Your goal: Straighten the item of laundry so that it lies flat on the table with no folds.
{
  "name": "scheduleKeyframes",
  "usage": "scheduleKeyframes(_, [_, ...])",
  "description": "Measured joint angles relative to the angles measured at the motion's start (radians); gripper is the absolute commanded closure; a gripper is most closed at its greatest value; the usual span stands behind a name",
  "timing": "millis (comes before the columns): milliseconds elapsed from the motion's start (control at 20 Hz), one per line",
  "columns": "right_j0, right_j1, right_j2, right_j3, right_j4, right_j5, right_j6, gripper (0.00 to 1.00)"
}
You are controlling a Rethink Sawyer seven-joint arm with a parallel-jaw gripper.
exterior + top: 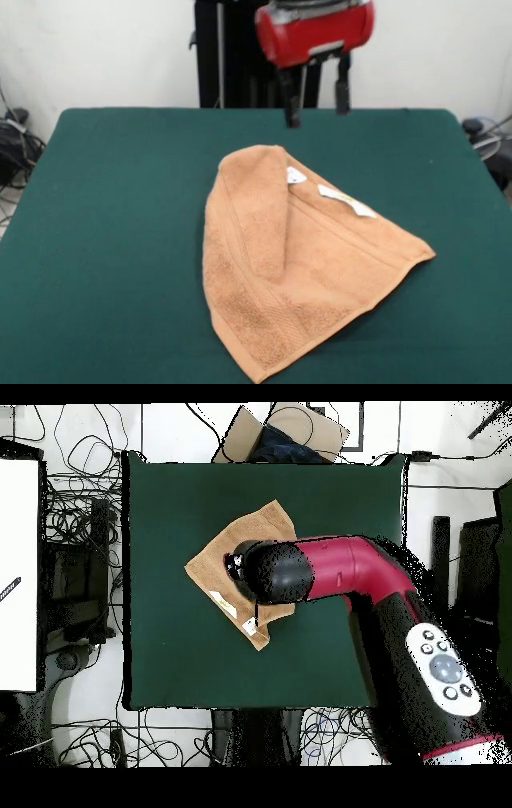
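Folded triangular terry towel

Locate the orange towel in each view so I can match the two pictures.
Front view: the towel lies folded at centre and lower centre of the green table, below the gripper.
Overhead view: the towel sits up and left of the table's centre, partly hidden by the red arm.
Shared landmark: the white label at the towel's edge.

white towel labels, no legible text
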Motion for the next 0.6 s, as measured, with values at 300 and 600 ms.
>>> scheduleKeyframes(300, [0.081, -0.075, -0.06, 0.122, 0.036, -0.094, 0.012, 0.0])
scheduleKeyframes(600, [0.169, -0.075, -0.139, 0.15, 0.046, -0.122, 0.012, 0.0])
